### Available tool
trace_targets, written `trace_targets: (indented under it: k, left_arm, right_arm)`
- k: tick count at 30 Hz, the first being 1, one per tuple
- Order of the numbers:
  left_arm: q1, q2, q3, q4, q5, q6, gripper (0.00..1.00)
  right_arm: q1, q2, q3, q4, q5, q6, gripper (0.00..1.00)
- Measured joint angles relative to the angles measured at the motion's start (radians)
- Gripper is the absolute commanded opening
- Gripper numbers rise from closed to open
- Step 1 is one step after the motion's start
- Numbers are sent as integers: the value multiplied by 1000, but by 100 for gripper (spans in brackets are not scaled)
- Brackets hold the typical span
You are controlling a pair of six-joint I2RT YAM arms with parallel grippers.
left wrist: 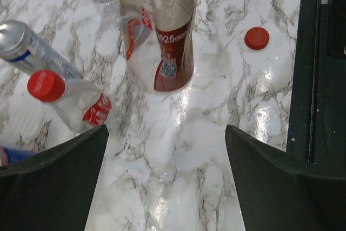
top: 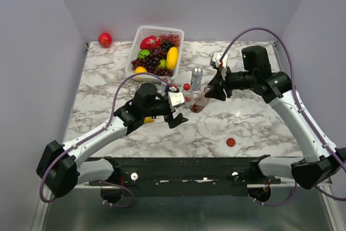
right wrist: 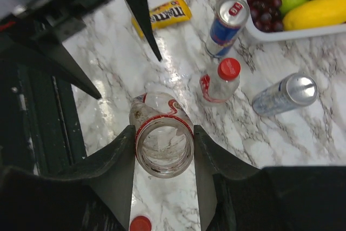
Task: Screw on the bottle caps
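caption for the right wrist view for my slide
Right tool grips an uncapped red-labelled bottle; a loose red cap lies nearby on the marble.

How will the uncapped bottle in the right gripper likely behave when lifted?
The uncapped bottle looks nearly empty and thin-walled, so probably light and squeezable. Gripped near its mouth by the right gripper, it may swing or slip.

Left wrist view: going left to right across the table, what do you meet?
Silver-blue metal can → small clear plastic bottle with a red cap → large clear plastic bottle with a red label → loose round red plastic cap.
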Motion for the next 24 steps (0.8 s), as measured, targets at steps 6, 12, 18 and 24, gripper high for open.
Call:
trace_targets:
  k: [6, 12, 18, 24]
  left_arm:
    - [-37, 83, 48, 81, -3, -45, 99]
    - [-51, 151, 96, 110, 0, -95, 98]
    - [-56, 180, 108, 127, 40, -117, 58]
    - [-52, 181, 113, 117, 54, -117, 40]
  right_arm:
    - [13, 3, 14, 25, -77, 82, 18]
    - [25, 27, 13, 63, -118, 150, 18]
    - [44, 34, 13, 101, -138, 179, 21]
    - [46, 34, 13, 110, -129, 185, 74]
